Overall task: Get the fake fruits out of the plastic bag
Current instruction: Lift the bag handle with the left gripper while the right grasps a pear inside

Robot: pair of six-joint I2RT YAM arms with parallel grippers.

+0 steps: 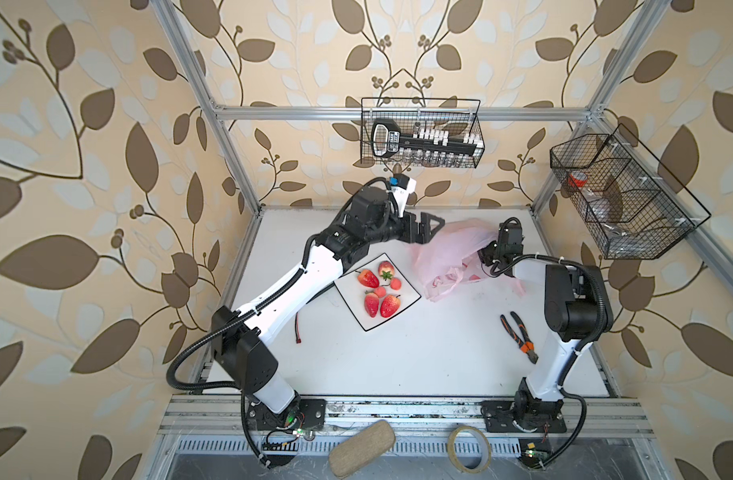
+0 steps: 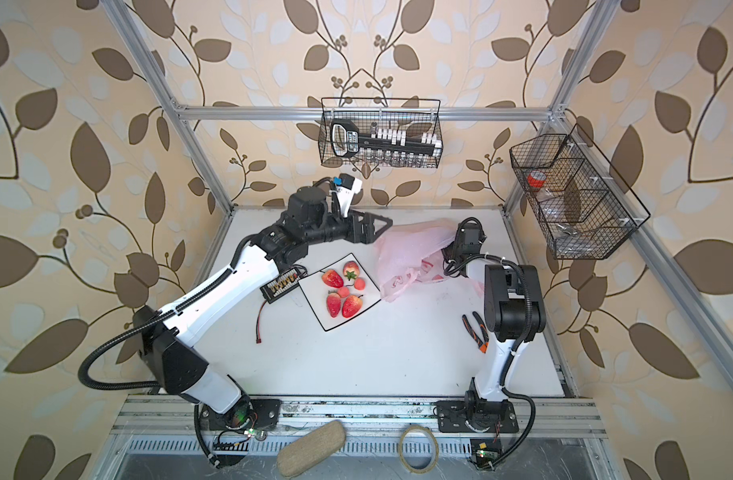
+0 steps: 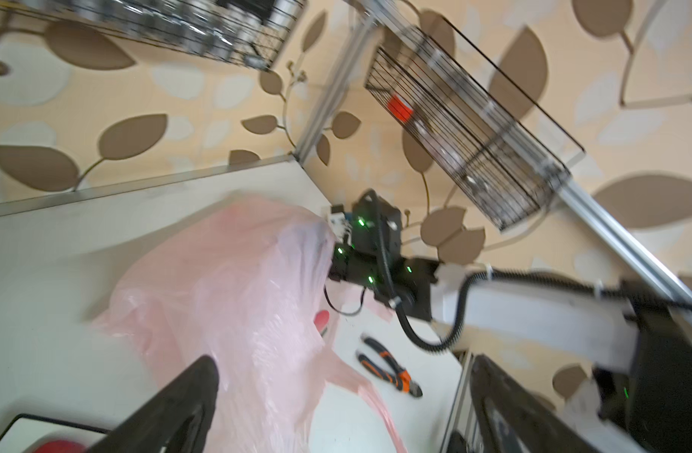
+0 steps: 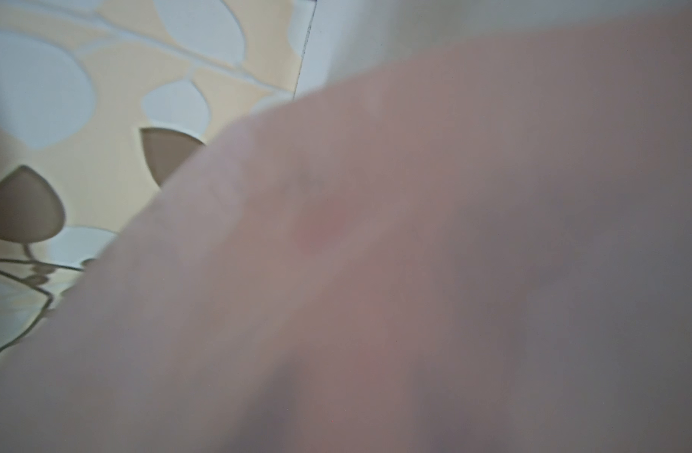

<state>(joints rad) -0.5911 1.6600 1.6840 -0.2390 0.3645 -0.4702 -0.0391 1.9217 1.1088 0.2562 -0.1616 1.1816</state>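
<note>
Bag point(image 1: 447, 245): see-through pink, red prints | strawberries point(image 1: 368, 278): red, green caps | plate point(image 1: 409, 296): white, dark rim | pliers point(image 1: 518, 337): orange and black | wallpaper point(image 1: 107, 199): beige, brown and pale leaves

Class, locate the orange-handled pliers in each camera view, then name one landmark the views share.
Top view: orange-handled pliers right of centre, by the right arm.
Top view: pliers same place, partly hidden by that arm.
Left wrist: pliers beside the pink plastic bag.
Right wrist: absent; the bag fills most of it.
Shared landmark: the bag.
</note>
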